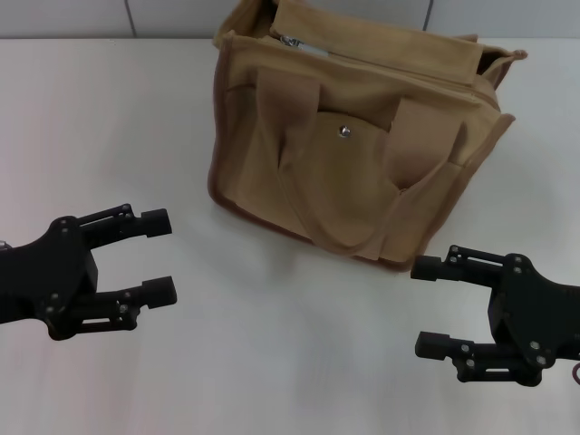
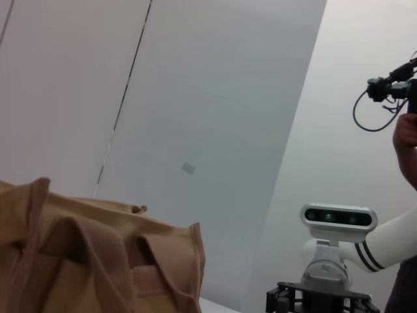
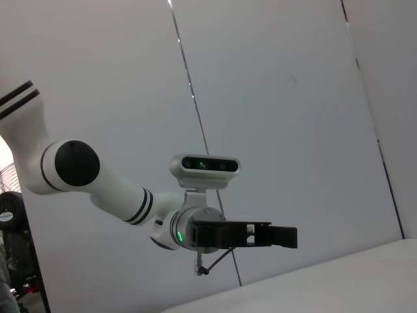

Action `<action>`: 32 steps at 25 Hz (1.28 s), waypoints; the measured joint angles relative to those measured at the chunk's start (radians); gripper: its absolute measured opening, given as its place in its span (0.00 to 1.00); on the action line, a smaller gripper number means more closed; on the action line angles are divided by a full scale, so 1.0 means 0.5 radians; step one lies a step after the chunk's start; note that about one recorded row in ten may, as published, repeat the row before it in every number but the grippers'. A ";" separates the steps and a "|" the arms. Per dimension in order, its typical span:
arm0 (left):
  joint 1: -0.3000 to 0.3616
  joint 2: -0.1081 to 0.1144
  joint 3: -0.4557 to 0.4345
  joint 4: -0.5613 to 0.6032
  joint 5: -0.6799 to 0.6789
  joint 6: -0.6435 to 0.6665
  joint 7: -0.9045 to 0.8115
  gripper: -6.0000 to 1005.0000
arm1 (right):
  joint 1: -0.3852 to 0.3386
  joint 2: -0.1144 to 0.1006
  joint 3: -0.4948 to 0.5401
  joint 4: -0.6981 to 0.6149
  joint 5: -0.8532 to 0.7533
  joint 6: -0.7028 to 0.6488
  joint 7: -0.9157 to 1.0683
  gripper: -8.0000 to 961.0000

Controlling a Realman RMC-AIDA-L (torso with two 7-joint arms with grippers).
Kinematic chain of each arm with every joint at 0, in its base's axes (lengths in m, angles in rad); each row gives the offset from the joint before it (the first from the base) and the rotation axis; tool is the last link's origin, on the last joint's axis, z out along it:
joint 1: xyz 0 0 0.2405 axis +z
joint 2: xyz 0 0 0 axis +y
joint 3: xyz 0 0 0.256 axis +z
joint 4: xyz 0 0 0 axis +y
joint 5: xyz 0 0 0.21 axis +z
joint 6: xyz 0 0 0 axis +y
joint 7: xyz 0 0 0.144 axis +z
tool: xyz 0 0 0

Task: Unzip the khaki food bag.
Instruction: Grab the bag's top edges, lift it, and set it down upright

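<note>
Khaki food bag (image 1: 358,149) sits at our desk's (image 1: 109,118) far side, upright. We hold our left tool (image 1: 159,256) and right tool (image 1: 433,305) wide open, empty, well short of it.

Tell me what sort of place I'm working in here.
Most likely a lab or robot test station, not a home: a bare white table holding only the khaki food bag, plain panelled walls, and a person's hand holding a cabled camera nearby.
</note>
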 joint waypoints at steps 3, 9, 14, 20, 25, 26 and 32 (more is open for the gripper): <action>0.003 0.008 -0.004 0.006 -0.004 0.002 -0.039 0.84 | -0.001 0.000 -0.002 0.000 0.008 -0.012 0.000 0.82; -0.006 0.002 -0.005 0.011 -0.004 -0.001 -0.044 0.84 | 0.000 0.000 -0.007 0.007 0.008 -0.015 0.000 0.82; -0.015 -0.001 -0.004 0.012 0.002 -0.009 -0.037 0.84 | -0.006 0.002 0.008 0.007 0.009 -0.017 0.000 0.82; -0.004 -0.041 -0.158 0.013 -0.004 -0.260 -0.025 0.84 | -0.010 0.004 0.010 0.015 0.013 -0.007 0.000 0.82; 0.014 -0.195 -0.553 0.006 -0.005 -0.778 0.070 0.84 | -0.010 0.006 0.015 0.031 0.015 0.006 0.000 0.82; 0.014 -0.195 -0.553 0.006 -0.005 -0.778 0.070 0.84 | -0.010 0.006 0.015 0.032 0.015 0.007 0.000 0.82; -0.078 -0.284 -0.660 -0.063 -0.011 -0.823 0.282 0.84 | -0.009 0.006 0.015 0.036 0.019 0.012 0.000 0.82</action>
